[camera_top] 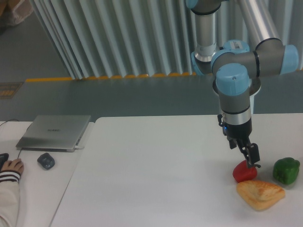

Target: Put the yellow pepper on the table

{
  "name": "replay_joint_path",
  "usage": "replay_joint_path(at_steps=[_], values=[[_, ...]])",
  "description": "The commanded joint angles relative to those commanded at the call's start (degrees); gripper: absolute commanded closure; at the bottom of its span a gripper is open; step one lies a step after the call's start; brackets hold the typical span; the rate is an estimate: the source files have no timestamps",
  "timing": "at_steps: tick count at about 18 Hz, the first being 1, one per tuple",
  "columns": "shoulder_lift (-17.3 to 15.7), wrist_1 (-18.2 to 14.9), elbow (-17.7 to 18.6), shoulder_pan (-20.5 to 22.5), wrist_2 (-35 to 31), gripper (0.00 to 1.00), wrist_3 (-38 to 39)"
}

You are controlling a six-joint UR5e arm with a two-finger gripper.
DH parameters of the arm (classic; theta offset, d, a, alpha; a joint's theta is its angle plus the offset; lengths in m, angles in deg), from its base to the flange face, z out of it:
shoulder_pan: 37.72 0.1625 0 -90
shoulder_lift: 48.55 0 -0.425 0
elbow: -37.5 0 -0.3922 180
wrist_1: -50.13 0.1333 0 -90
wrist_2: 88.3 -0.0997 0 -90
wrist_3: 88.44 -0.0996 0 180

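The yellow pepper is out of view. My gripper (254, 163) hangs well above the right side of the white table (156, 175), with its dark fingertips seen in line with the top of a red pepper (243, 174), by its stem. The fingers overlap from this side, so the gap between them is hidden. Nothing yellow shows between them.
A green pepper (286, 170) lies right of the red one, near the table's right edge. A tan triangular pastry (260, 194) lies just in front of both. On the smaller desk at left are a grey laptop (54, 132), a dark mouse (46, 161) and a person's hand (12, 166).
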Motion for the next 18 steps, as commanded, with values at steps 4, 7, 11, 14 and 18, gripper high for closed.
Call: replay_joint_path(at_steps=[4, 7, 11, 14, 18], values=[[-0.1, -0.2, -0.4, 0.6, -0.2, 0.00, -0.2], [-0.7, 0.2, -0.3, 2.6, -2.5, 0.00, -1.0], [-1.6, -0.2, -0.1, 4.8, -2.5, 0.00, -3.1], [-2.1, -2.1, 0.2, 8.4, -2.0, 0.00, -13.4], [-2.6, -3.0, 0.3, 15.7, -0.4, 0.00, -35.9]])
